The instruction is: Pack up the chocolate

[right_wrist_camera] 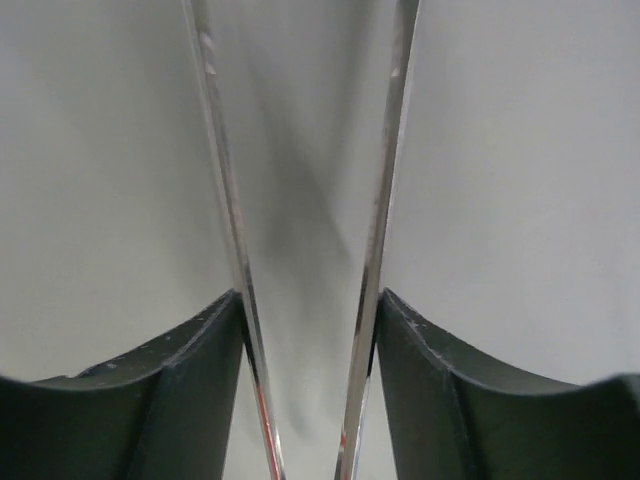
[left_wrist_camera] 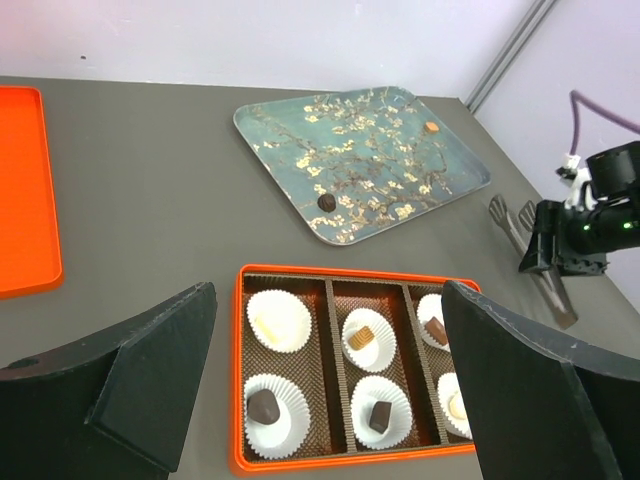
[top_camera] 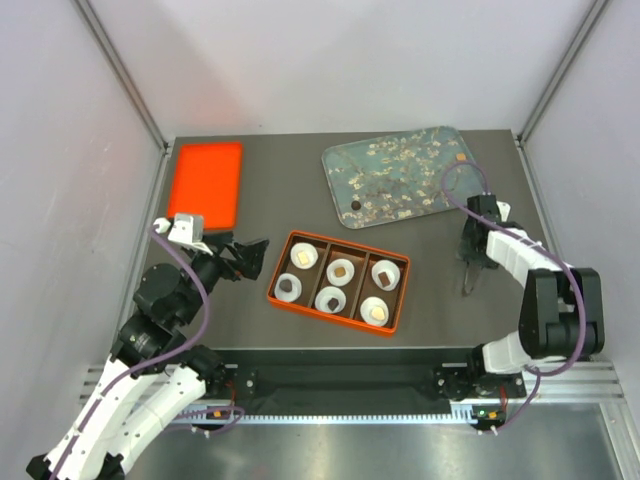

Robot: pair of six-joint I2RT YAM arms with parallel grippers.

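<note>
Right tool (top_camera: pixel 470 256) grips the tongs (top_camera: pixel 468 284) right of the box (top_camera: pixel 283 302), I'd guess to grab the chocolate (top_camera: pixel 356 204) on the far tray (top_camera: pixel 336 166); left tool (top_camera: pixel 250 256) hangs wide open

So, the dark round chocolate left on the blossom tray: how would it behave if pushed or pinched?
The dark round chocolate looks tiny compared with the paper cups, so probably very light. Its round outline suggests it may roll or skid on the smooth tray when nudged. It sits loose, clear of the rim, so nothing would likely stop it.
</note>
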